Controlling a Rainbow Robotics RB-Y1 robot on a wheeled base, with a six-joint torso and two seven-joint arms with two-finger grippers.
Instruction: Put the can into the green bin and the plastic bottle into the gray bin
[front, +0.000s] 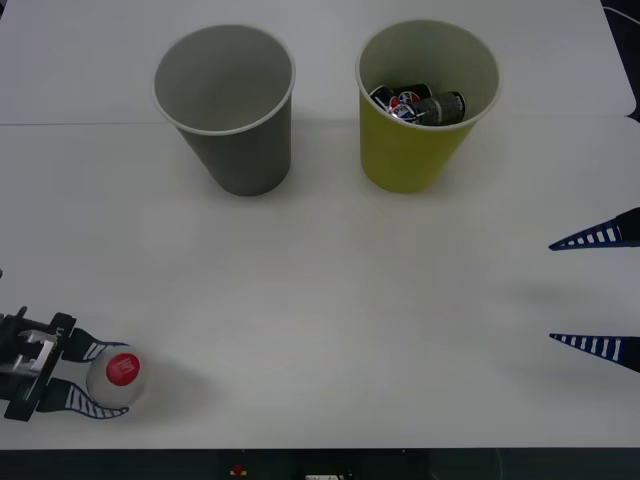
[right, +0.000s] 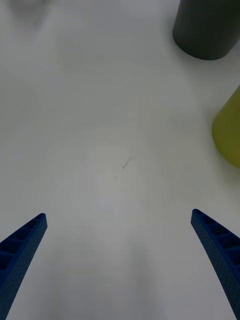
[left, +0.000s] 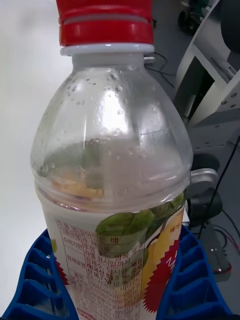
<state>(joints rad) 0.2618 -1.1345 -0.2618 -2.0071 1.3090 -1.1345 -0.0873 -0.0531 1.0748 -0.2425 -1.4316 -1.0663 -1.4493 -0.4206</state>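
White table (front: 330, 300). Left gripper (front: 92, 381), near left, clamps red-capped clear plastic bottle (front: 116, 377) for gray paper-cup bin (front: 225, 110), far left. Right gripper (front: 596, 291) idle, fingers spread, empty.

Far side, left: large gray tapered cup-shaped bin with white rolled rim (front: 224, 110), upright on the white table (front: 330, 300).
Far side, right: large yellow-green tapered cup-shaped bin (front: 426, 105), just beside the gray bin, apart from it.
Inside the yellow-green bin: dark cans (front: 418, 104), apparently two or three.
Near left corner: small clear plastic bottle with red screw cap (front: 117, 376), between the ribbed fingers of the left gripper (front: 97, 378).
Right edge: right gripper (front: 592, 292), above the table, well apart from both bins.
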